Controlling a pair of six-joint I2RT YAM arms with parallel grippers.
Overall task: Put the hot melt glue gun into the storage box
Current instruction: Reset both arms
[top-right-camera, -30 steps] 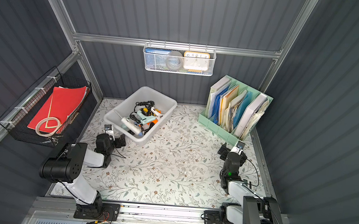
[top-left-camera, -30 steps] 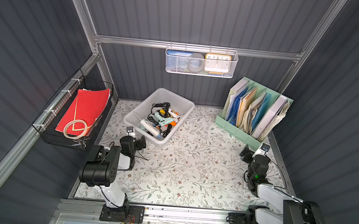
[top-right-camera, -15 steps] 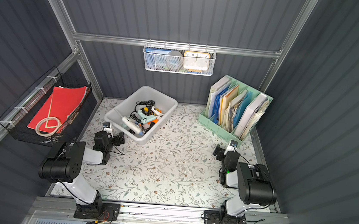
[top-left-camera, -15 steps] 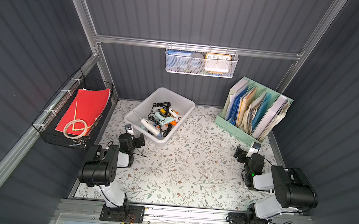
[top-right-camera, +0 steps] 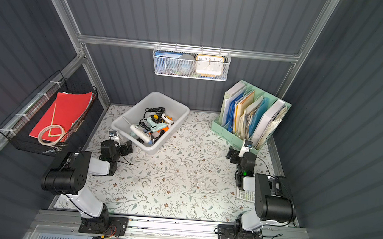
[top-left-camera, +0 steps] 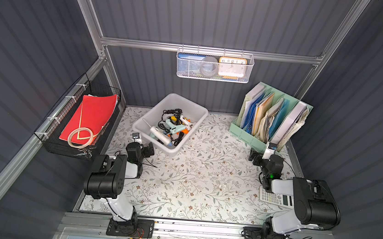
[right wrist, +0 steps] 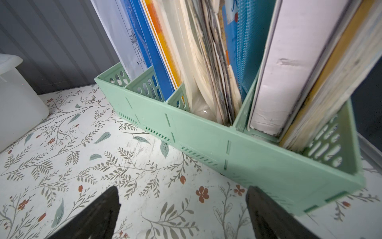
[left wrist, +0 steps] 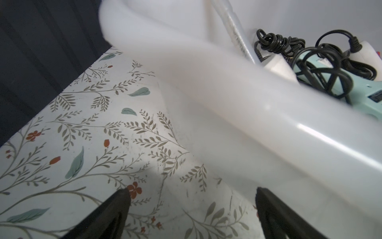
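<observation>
Standing wide apart and holding nothing, the jaws of the left gripper [left wrist: 192, 191] sit low over the floral mat [left wrist: 82, 124], just beside the near wall of the storage box [left wrist: 237, 107]. This gripper is about where it was a second ago. The right gripper [right wrist: 182, 190] is equally spread and empty, close to the front wall of the mint-green file organiser [right wrist: 206, 132].

The right arm has changed. Its big black joint [top-left-camera: 314, 203] was stretched low toward the front rail a second ago. It now stands raised near the right wall, and a calculator [top-left-camera: 274, 198] shows on the mat under the forearm.

In both top views the storage box stands on the mat at the back left, turned at an angle. It is a translucent whitish tub with rounded corners and a rolled rim. Every glue gun that shows lies inside it, in a loose heap. A mint-green glue gun [top-left-camera: 174, 129] lies across the middle and a white glue gun [top-left-camera: 159, 132] lies toward the near corner. Orange parts show between them, and black cords [top-left-camera: 170, 112] tangle over the pile. The left wrist view shows the mint body wrapped in those cords, just behind the rim.
</observation>
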